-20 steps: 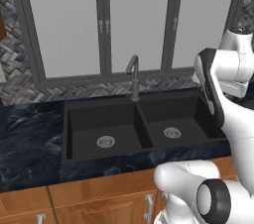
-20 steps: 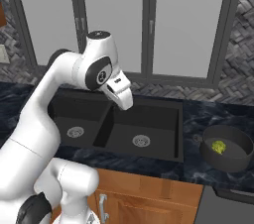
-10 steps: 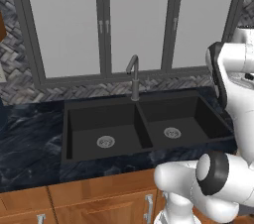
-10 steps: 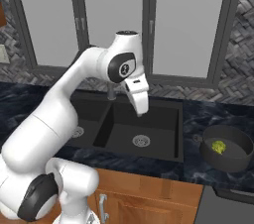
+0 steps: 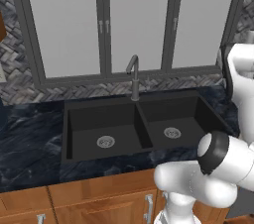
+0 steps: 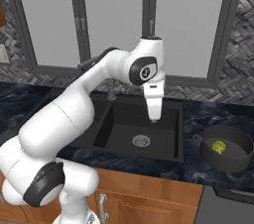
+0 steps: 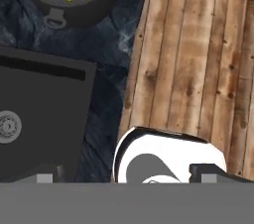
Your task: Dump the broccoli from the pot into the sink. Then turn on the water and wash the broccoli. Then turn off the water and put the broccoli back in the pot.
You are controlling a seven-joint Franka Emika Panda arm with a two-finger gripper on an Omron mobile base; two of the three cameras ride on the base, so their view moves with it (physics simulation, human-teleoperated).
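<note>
So, step 1 not begun: broccoli (image 6: 218, 146) sits inside pot (image 6: 227, 148), pot on table right of sink (image 6: 139, 124), well apart from claw (image 6: 153, 118). Claw above sink, spread wide, empty. Next we judge: swing right to pot, grip rim, tip over sink.

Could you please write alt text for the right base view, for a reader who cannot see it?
A white robot arm reaches over a black double-basin sink, its open gripper hanging empty above the right basin. To the right, on the dark marbled counter, a low dark grey pot holds a small yellow-green broccoli. Behind the sink are grey-framed windows.
</note>
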